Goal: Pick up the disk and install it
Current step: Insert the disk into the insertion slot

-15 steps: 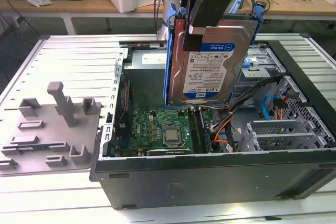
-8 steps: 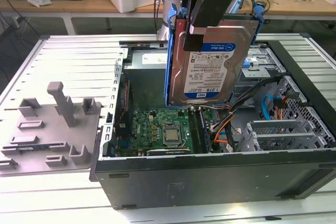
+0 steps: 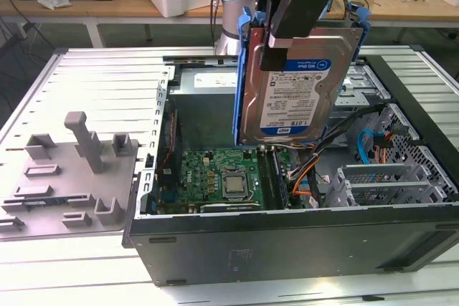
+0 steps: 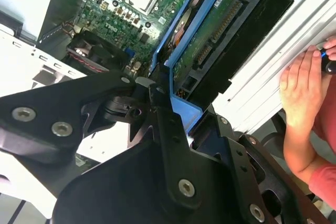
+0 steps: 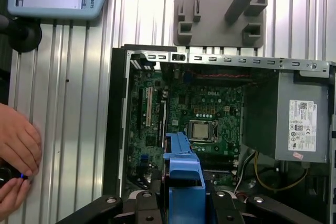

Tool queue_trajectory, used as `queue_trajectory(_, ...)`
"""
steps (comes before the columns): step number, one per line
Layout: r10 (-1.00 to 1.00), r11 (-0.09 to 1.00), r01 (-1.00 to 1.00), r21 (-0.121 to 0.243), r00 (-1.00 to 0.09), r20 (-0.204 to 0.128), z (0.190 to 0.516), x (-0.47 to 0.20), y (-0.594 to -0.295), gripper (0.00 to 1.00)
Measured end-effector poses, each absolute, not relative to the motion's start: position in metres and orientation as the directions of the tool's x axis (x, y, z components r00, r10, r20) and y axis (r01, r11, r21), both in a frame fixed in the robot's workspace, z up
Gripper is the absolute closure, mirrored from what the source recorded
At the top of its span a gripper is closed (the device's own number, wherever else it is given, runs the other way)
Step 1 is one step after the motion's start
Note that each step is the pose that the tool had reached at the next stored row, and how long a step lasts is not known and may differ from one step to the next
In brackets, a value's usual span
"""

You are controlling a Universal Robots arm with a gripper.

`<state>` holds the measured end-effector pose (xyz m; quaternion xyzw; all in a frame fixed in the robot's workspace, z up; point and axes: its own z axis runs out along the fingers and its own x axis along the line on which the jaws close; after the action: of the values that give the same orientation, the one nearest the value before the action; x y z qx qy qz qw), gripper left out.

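End effector [image 3: 281,42] clamps disk [image 3: 295,94] upright above open case [image 3: 287,243].

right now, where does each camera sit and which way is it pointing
Exterior view: off the arm, raised, looking down into the open computer case; it shows the gripper holding the disk upright above the motherboard.
First wrist view: on the arm, looking straight down past the gripper and the disk's edge into the case; a person's hand rests on the table.
Second wrist view: on the arm, close behind the gripper, looking along the disk's circuit-board side.
Shared: both wrist views show gripper, disk, motherboard and hand.
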<state>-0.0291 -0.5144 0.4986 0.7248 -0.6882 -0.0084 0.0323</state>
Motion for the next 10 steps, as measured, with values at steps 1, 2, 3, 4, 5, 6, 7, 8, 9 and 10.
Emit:
queue_trajectory(1, -0.998, -0.051, -0.997, 0.057, 0.053, 0.032, 0.4985, -0.027, -0.5153, 0.63)
queue_trajectory(2, -0.998, -0.051, -0.997, 0.056, 0.053, 0.032, 0.4984, -0.0253, -0.5161, 0.63)
queue_trajectory(3, -0.998, -0.05, -0.997, 0.056, 0.052, 0.032, 0.4983, -0.0242, -0.5168, 0.63)
queue_trajectory(4, -0.998, -0.05, -0.997, 0.055, 0.052, 0.032, 0.4981, -0.0222, -0.5177, 0.63)
queue_trajectory(5, -0.998, -0.049, -0.997, 0.054, 0.051, 0.032, 0.4979, -0.0214, -0.5182, 0.63)
queue_trajectory(6, -0.998, -0.045, -0.998, 0.052, 0.047, 0.031, 0.4973, -0.0205, -0.5188, 0.63)
queue_trajectory(7, -0.999, -0.041, -0.998, 0.051, 0.043, 0.031, 0.4969, -0.0197, -0.5191, 0.63)
queue_trajectory(8, -0.999, -0.035, -0.998, 0.05, 0.037, 0.03, 0.4966, -0.0186, -0.5192, 0.63)
queue_trajectory(9, -0.999, -0.032, -0.998, 0.049, 0.033, 0.03, 0.4963, -0.0179, -0.5193, 0.63)
queue_trajectory(10, -0.999, -0.028, -0.998, 0.049, 0.03, 0.029, 0.4959, -0.0171, -0.5194, 0.63)
